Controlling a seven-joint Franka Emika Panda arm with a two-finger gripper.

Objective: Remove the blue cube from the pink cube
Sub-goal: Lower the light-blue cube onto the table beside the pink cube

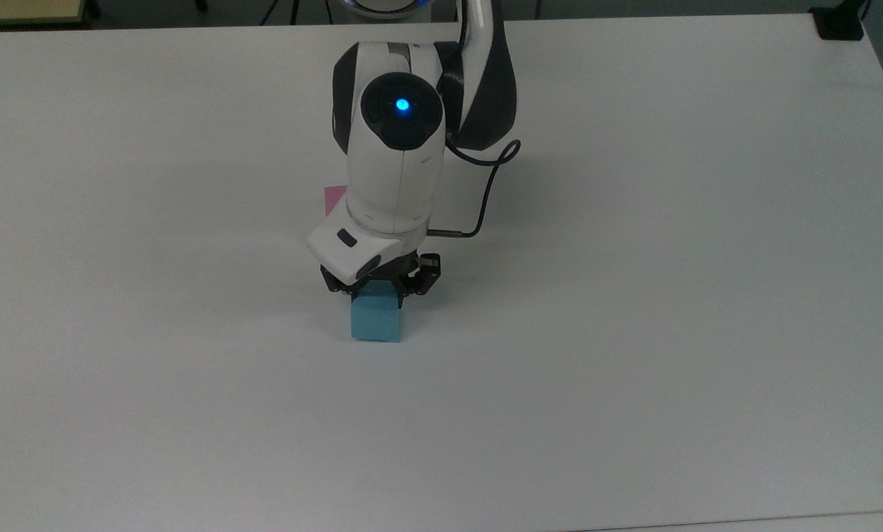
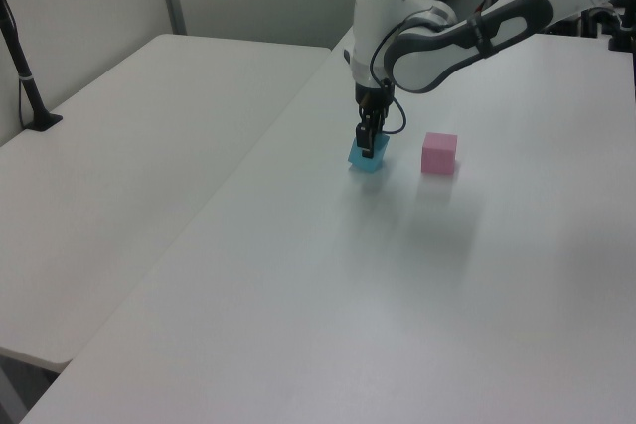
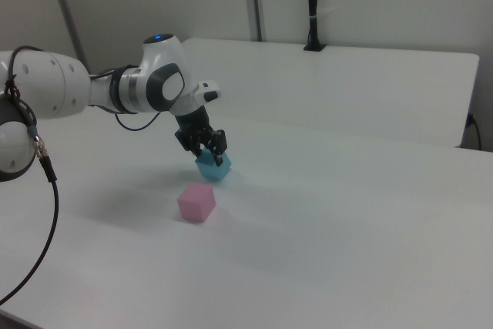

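The black fingers (image 1: 398, 298) are clamped on the top of the blue cube (image 1: 376, 320), one at each side, with the gripper (image 1: 379, 294) pointing straight down from the white arm (image 1: 395, 159). The blue cube sits at or just above the white table (image 1: 633, 295); whether it touches the surface cannot be told. It is toward the middle of the table, well in from every edge. The pink cube (image 2: 438, 152) stands on the table apart from the blue one, on the left view's right of it, with bare table between them. In the top view the arm covers most of the pink cube.
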